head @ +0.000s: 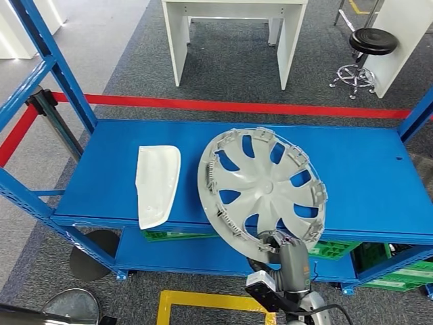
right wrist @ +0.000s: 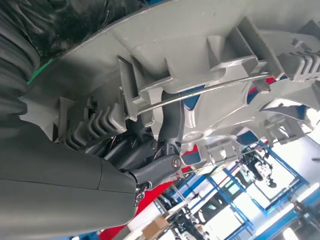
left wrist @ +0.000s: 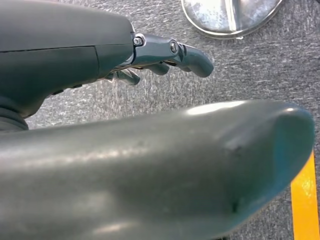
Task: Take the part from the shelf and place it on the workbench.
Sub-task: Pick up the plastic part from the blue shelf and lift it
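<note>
Right wrist view: right hand (right wrist: 151, 165) has dark fingers (right wrist: 171, 122) hooked over the rim of the grey hubcap (right wrist: 211, 45), next to the wire retaining ring (right wrist: 203, 92) and a clip tab. Holding it at one rim spot only. Head view: same hand (head: 278, 245) sits bottom centre of frame, gripping the hubcap's (head: 261, 184) near edge; the disc tilts up and away, inner face toward the camera, over the front edge of the blue shelf (head: 367, 176). Cannot tell if its far rim touches the deck or hangs just clear.

Left wrist view: left hand (left wrist: 166, 55) holds nothing, fingers stretched out loosely, pointing down at grey carpet; a yellow floor line (left wrist: 303, 200) at lower right of frame.

White plastic cover part (head: 155, 184) lies flat on the shelf, left of the hubcap, apart from it.

Risks, judged:
- edge grip on a wide disc, so leverage could twist it or slide it out of the fingers
- far rim may drag on the deck or catch the blue upright (head: 416, 115) at right of frame when pulled back
- swinging left could knock the white part
- fingers near the thin wire ring could snag on release
</note>
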`<act>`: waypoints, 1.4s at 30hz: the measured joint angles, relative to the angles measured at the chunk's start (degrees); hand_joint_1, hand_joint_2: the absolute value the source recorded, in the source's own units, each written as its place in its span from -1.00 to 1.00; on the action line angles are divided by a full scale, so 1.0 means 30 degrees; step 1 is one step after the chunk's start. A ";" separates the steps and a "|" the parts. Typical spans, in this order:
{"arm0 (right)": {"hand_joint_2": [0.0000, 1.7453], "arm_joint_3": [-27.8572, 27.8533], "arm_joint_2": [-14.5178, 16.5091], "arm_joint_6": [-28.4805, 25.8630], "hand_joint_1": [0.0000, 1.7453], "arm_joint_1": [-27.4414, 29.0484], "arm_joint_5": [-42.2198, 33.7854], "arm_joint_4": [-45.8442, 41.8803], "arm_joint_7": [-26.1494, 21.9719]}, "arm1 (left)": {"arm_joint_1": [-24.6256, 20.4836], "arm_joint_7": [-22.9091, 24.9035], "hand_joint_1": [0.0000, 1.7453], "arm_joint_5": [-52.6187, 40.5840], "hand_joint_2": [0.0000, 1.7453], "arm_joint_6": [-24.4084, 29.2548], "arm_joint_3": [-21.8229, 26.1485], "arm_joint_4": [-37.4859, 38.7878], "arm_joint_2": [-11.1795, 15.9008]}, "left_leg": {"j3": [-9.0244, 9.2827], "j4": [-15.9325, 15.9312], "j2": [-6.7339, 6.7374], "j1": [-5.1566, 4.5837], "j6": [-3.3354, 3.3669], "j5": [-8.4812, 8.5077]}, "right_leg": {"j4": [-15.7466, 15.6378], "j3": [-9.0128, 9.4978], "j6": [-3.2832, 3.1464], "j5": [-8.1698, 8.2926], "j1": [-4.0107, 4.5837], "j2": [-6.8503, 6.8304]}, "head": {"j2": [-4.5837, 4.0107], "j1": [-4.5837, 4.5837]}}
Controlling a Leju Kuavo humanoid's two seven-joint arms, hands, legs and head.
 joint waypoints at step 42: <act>1.00 -0.1608 0.2087 -0.2072 1.00 0.5091 -0.1169 -0.9793 -0.6276 | 0.0084 -0.0963 -1.00 -0.0226 -1.00 -0.0111 0.1728 0.0000 -0.0499 | -0.1896 0.5416 -0.0703 0.0222 -0.0122 -0.3018 | 0.1014 -0.1758 -0.0552 0.0573 0.0018 0.0518 | -0.0002 -0.0322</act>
